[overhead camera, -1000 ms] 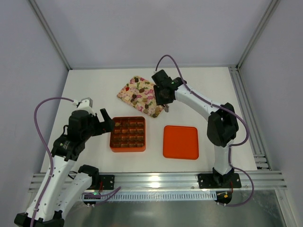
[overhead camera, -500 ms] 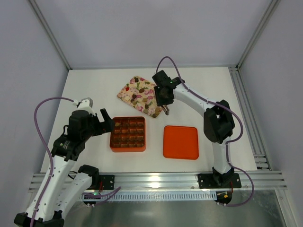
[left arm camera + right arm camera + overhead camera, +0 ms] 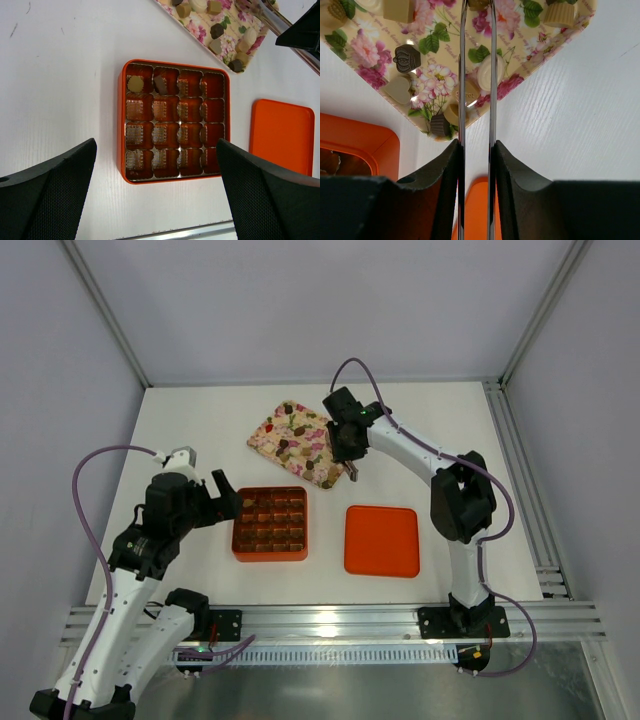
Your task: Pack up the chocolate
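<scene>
Clamping tweezers (image 3: 462, 75) that only its wrist view shows plainly, right hand (image 3: 476, 145); left hand (image 3: 156, 142) spread wide

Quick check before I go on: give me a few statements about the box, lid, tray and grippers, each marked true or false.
1. Just two cells of the box hold chocolates. True.
2. The lid is on the box. False: it lies beside the box, apart from it.
3. The left gripper is open and empty. True.
4. The tray is empty. False: several chocolates lie on it.
5. The right gripper is over the lid. False: it is at the tray's edge, clamping tweezers.
</scene>
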You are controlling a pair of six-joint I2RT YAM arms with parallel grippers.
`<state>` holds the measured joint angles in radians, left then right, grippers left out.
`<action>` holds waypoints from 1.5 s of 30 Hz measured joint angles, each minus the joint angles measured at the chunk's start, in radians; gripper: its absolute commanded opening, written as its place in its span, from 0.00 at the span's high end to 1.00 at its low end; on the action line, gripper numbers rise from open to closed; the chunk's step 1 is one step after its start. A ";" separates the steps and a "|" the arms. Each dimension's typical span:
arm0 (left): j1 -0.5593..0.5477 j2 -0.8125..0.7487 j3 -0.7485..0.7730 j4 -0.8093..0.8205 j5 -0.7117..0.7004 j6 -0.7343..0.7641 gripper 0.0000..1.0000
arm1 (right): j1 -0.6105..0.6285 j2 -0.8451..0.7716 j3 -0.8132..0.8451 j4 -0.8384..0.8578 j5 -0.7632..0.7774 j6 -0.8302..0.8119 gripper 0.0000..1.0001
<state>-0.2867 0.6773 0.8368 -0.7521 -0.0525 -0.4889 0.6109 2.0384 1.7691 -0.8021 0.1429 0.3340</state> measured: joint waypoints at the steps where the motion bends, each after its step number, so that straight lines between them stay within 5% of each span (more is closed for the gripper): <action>1: 0.000 0.000 0.000 0.000 0.000 0.000 0.00 | 0.000 0.000 0.000 0.000 -0.001 0.000 0.71; 27: 0.000 0.002 0.000 0.000 0.000 0.000 0.00 | 0.021 -0.197 -0.148 0.017 -0.061 -0.003 0.74; 45: -0.002 0.002 0.000 0.000 0.000 0.000 0.00 | 0.281 -0.315 -0.153 -0.008 -0.017 0.005 0.74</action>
<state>-0.2890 0.6788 0.8368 -0.7521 -0.0521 -0.4892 0.8921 1.7233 1.6157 -0.8101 0.1261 0.3386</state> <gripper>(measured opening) 0.996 0.318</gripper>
